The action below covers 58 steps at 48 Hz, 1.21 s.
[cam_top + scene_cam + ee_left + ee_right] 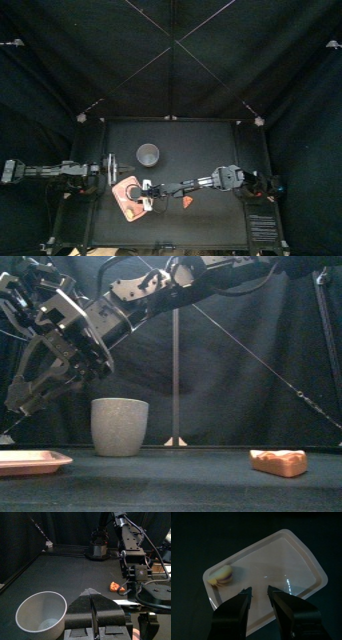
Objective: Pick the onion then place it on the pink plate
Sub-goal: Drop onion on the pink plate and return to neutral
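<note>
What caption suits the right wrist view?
Open right end effector hovers over pink tray, onion lying near one corner.

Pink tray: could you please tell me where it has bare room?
Most of the tray is bare; only the onion fills one corner, and the right claw hangs open above the middle. The table right of the grey cup, behind the orange toy, is free too.

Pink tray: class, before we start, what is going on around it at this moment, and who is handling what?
The right gripper hovers over the pink tray, jaws open and holding nothing. A small pale onion toy lies on the tray near one corner, clear of the jaws, so the placing looks done. The left gripper rests shut off to the left side. A grey speckled cup and an orange-pink toy stand apart from the tray, with nothing touching them.
</note>
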Motion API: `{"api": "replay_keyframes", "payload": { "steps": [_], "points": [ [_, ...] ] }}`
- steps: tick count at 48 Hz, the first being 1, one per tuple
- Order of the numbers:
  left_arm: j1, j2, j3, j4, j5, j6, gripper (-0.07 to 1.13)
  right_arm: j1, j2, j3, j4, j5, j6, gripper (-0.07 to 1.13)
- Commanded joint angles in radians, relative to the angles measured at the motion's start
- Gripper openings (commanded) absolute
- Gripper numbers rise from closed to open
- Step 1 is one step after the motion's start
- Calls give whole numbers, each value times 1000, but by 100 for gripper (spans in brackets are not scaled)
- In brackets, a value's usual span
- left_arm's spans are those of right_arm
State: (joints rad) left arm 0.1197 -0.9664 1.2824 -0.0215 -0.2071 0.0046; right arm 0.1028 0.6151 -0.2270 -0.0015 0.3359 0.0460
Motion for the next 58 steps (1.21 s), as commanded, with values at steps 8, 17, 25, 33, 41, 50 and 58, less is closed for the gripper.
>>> {"api": "replay_keyframes", "payload": {
  "steps": [8,17,25,33,41,50,58],
  "points": [
    [2,5,-11,-2,-5,-2,13,-8,-181,130,-9,-107,2,79],
    [3,3,-9,-2,-2,0,13,-31,-342,345,-8,-302,0,79],
    [3,2,-9,2,-2,2,13,-54,-482,541,5,-495,0,79],
    [5,-2,-8,2,0,2,13,-95,-598,723,63,-655,0,80],
    [5,-2,-5,2,-2,2,13,-133,-681,842,135,-727,0,80],
    [6,-2,3,3,-2,2,13,-163,-759,928,173,-785,-11,82],
    [12,-2,3,2,0,2,13,-175,-818,1002,135,-904,-11,82]
  ]
}}
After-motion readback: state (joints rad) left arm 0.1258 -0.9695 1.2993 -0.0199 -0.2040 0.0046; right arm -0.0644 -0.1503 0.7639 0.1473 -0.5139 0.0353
